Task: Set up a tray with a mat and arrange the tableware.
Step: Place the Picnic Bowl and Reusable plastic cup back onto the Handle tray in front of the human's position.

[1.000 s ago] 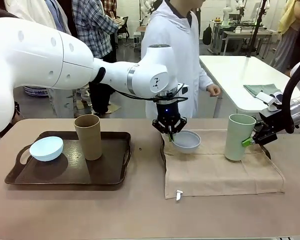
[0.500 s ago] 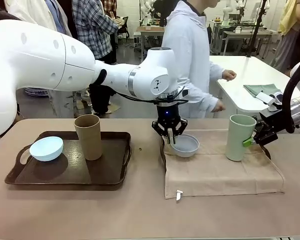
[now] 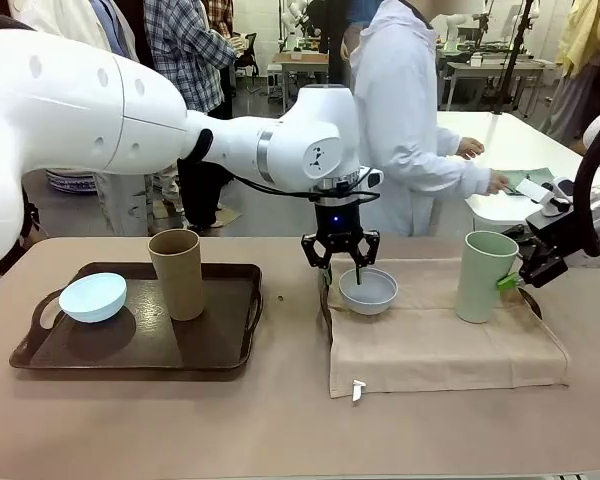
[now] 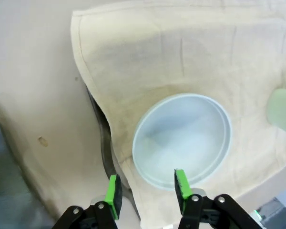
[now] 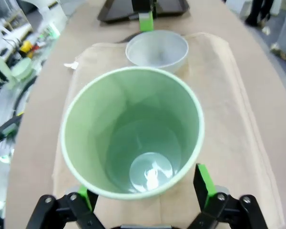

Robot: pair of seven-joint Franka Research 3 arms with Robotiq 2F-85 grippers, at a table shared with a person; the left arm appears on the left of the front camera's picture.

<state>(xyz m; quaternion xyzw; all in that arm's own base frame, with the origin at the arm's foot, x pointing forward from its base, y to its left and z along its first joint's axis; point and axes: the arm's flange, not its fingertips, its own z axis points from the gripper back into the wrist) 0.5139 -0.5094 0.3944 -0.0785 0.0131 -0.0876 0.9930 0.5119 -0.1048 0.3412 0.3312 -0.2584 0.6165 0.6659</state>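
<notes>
- The greyish white bowl (image 3: 368, 290) is small, round, plain and shallow. It sits upright on the beige mat (image 3: 430, 350), toward the mat's back left.
- The left jaws hang right over that bowl's rim. They're released, with nothing gripped.
- The left wrist view looks straight down on the bowl (image 4: 181, 138). The green pads (image 4: 181, 183) stand apart, one over the inside of the rim and the other outside it.
- That same view also picks up a dark curved rim (image 4: 104, 143) poking out from under the mat's (image 4: 181, 57) edge. It looks like a second tray under the cloth.
- The pale green cup (image 3: 485, 276) is tall and has no handle. It stands upright on the mat, to the right of the bowl and apart from it.
- The right jaws are spread on either side of the cup, about halfway up. In the right wrist view one pad (image 5: 202, 183) stands off the cup wall with mat showing between, so they're released too.
- The right wrist view looks down inside the cup (image 5: 133, 143), which is empty with a glossy bottom. The bowl (image 5: 157, 47) sits just beyond it.
- The front view adds the left side of the counter (image 3: 280, 430). A dark brown tray (image 3: 130, 368) there carries the tan brown cup (image 3: 177, 273), upright, and the pale blue bowl (image 3: 93, 297) beside it.
- A person in a white coat (image 3: 410, 120) stands across the counter, turned sideways.
</notes>
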